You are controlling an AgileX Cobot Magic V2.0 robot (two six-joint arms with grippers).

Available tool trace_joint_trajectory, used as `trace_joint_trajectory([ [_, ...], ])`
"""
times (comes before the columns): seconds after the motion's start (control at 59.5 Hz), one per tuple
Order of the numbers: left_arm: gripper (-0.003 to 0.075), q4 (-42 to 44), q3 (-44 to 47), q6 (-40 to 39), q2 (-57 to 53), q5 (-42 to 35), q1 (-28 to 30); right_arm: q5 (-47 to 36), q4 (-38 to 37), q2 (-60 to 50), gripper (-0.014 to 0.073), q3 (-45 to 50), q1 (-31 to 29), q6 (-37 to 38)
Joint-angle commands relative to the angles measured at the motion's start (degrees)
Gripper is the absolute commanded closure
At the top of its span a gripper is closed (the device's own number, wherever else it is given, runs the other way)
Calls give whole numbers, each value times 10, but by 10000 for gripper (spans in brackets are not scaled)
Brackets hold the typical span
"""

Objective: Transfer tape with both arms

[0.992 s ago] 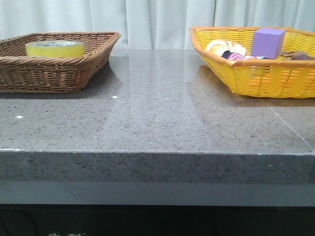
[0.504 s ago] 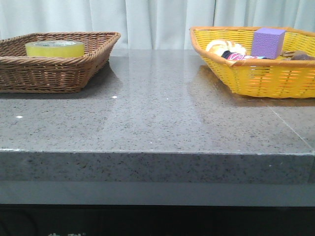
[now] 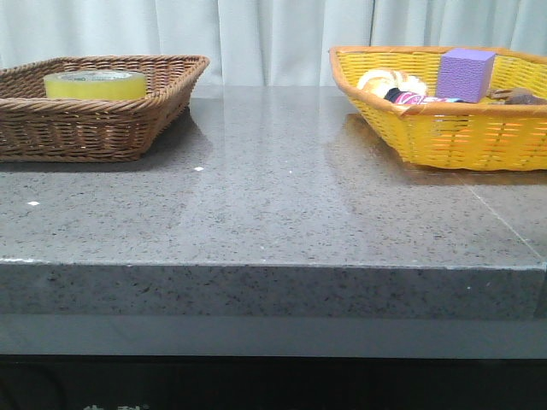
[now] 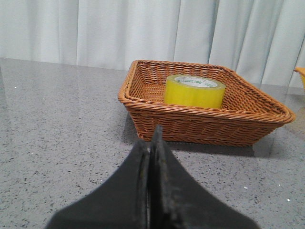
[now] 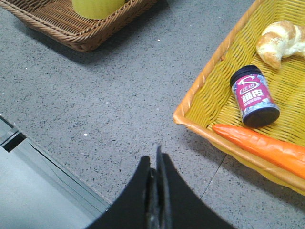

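On my front feed the tape (image 3: 95, 84) lies flat in the brown wicker basket (image 3: 102, 128) at the far left of the grey speckled bench (image 3: 273, 205). White curtains (image 3: 265, 34) hang behind everything. My left tool (image 4: 151, 143) has its fingers pressed together with nothing between them; the brown basket sits just ahead of its tips, the tape inside and well apart from them. The bench between the baskets is glossy stone, and a thin seam crosses it near its right end. My right tool (image 5: 156, 164) is likewise pressed together and holds nothing, above the bench near its front edge. Ahead of it to the right, the yellow basket (image 5: 209, 76) holds a croissant (image 5: 281, 42), a dark-lidded jar (image 5: 254, 96) and a carrot (image 5: 267, 149); the front feed also shows a purple cube (image 3: 466, 73) in it.
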Motion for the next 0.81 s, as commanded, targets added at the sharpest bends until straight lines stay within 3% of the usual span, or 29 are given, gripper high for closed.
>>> trace_joint_trajectory([
  [0.0, 740, -9, 22, -2, -10, -46, 1, -41, -3, -4, 662, -14, -3, -2],
  [0.79, 740, -13, 22, 1, -10, -44, 1, -41, -3, -4, 662, -14, -3, -2],
])
